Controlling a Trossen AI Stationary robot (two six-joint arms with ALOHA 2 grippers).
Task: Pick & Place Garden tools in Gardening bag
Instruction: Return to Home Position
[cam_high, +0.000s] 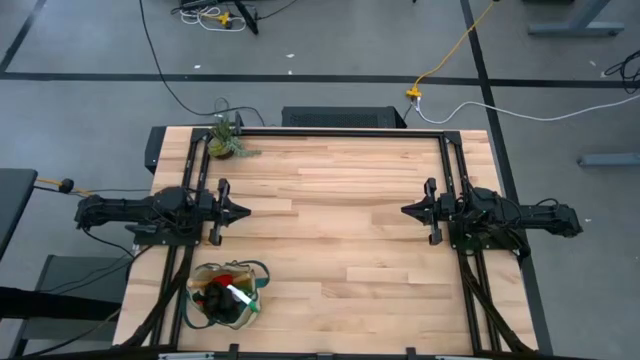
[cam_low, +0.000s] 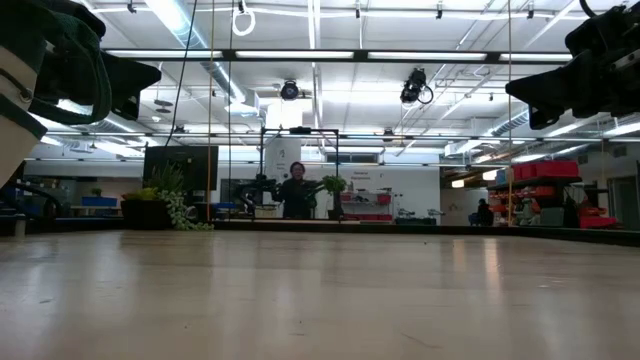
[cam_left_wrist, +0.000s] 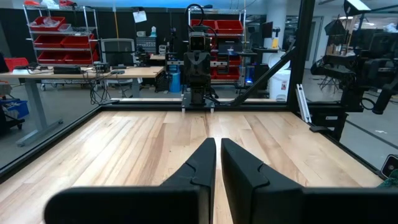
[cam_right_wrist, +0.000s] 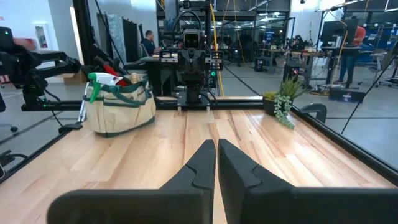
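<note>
- while both arms lie level over the wooden table (cam_high: 340, 250), the left gripper (cam_high: 243, 211) sits at the middle left of the high view. it points toward the centre, its fingers drawn almost together with nothing between them.
- the right gripper (cam_high: 406, 210) mirrors it at the middle right. its fingers are likewise clenched on nothing, and it faces the left one well apart across the boards.
- the gardening bag (cam_high: 228, 296) stands in the lower left of the high view, near the table's edge. it is below the left arm and not touching it. it is beige fabric with dark green trim and loop handles.
- at the bag's open mouth show the red and black gloves (cam_high: 214, 284) and a translucent green item with a white part (cam_high: 241, 296). any wooden handles are too small to pick out there.
- the right wrist view shows the same bag upright, with its contents poking above the rim.
- a small potted plant (cam_high: 226, 141) sits at the table's corner in the upper left of the high view, well apart from the bag.
</note>
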